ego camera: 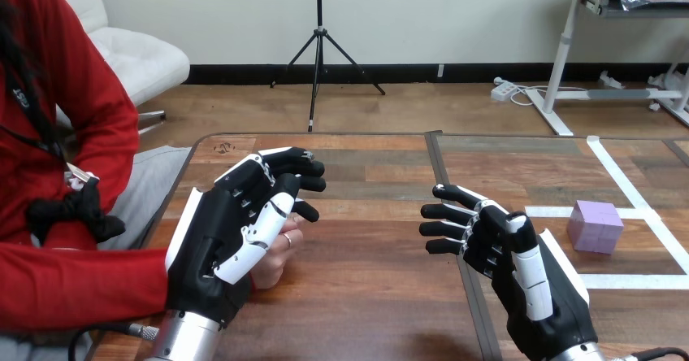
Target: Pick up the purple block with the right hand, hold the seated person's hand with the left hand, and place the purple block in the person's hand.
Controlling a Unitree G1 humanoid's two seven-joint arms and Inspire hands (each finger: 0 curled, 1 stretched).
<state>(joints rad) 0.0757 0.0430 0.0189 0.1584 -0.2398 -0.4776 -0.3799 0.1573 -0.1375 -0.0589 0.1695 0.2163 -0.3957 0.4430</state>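
Observation:
The purple block [595, 225] sits on the table at the right, inside a square marked with white tape [642, 206]. My right hand [496, 243] hovers just left of the block, apart from it, with straight fingers pointing left and nothing in it. At the table's left my left hand [231, 231] lies over the person's hand [278, 257], which rests near the table's edge and peeks out beneath my thumb. Its fingers are half curled and relaxed, not wrapped round the person's hand.
The person sits at the left side, a red sleeve [73, 284] reaching along the table's near left edge. A dark seam [445, 190] runs down the wooden table between my two hands.

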